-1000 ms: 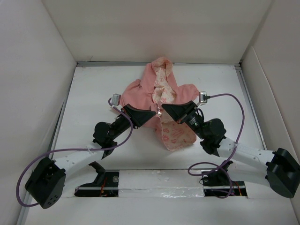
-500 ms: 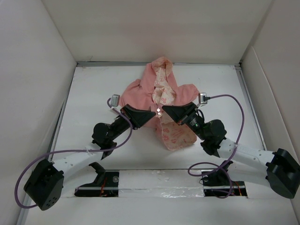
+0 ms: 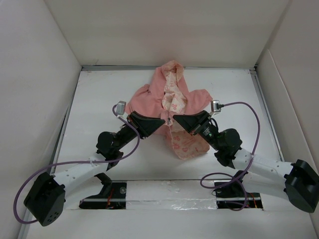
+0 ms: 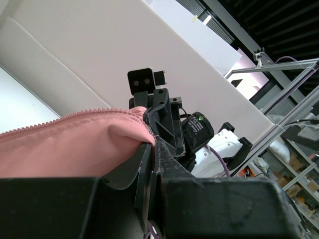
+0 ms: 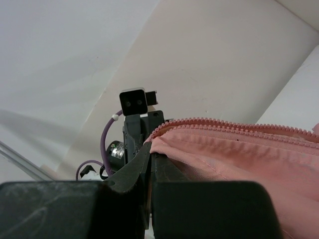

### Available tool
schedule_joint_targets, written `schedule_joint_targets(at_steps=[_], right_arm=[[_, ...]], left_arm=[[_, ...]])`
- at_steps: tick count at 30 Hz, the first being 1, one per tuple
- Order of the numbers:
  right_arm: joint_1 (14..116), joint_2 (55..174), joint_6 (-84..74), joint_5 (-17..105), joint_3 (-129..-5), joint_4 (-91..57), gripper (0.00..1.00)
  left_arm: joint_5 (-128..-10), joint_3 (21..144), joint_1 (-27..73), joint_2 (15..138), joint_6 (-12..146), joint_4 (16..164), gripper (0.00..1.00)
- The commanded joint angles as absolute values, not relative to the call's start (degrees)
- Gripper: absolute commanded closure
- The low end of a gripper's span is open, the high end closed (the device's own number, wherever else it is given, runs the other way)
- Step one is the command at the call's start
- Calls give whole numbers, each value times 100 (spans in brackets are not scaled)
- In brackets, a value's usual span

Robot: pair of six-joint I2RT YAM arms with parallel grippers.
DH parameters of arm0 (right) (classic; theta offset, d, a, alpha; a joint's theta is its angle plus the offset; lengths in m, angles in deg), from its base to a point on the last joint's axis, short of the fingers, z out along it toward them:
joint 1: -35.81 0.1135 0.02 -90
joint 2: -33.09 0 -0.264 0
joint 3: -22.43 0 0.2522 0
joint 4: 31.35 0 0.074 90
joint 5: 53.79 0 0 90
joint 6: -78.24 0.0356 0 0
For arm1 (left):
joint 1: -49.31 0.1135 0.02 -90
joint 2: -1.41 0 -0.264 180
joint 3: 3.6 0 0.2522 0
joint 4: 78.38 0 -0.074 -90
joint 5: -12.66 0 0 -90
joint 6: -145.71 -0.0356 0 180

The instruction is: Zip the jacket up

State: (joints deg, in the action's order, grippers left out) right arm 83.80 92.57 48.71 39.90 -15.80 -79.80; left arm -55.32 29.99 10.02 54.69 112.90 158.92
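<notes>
The jacket lies on the table at mid-depth, hood toward the far wall. Its front is open and a flap of cream lining is turned out toward me.

It is thin, limp cloth. It weighs next to nothing and will bunch or slide across the table rather than resist a pull, so I judge the zip will only run if the fabric below it is held taut. The place to hold is the stiffer front edge along the zipper teeth, not the loose body.

Both arms reach forward and inward, forearms low, and meet almost tip to tip over the front opening. The left gripper is closed on a fold of pink fabric — its wrist view shows the cloth pinched between the fingers. The right gripper is likewise clamped on the toothed edge. I can make out the small metal slider between the two gripper tips from here.
</notes>
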Motion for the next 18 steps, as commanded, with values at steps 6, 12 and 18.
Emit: schedule_joint_targets(at_steps=[6,12,18], right_arm=[[8380,9127,4915,4272,-1621,-8210,100],[8380,9347,4968,4394,-1761,-8597,100],[8380,9479,4941,4439,-1797,-8535,100]], left_arm=[[-5844,3143,1046,5449,11187,19631,100],[-5827,3169,1046,5722,11275,19772,100],[-5818,3196,1046,5827,11249,19719,100]])
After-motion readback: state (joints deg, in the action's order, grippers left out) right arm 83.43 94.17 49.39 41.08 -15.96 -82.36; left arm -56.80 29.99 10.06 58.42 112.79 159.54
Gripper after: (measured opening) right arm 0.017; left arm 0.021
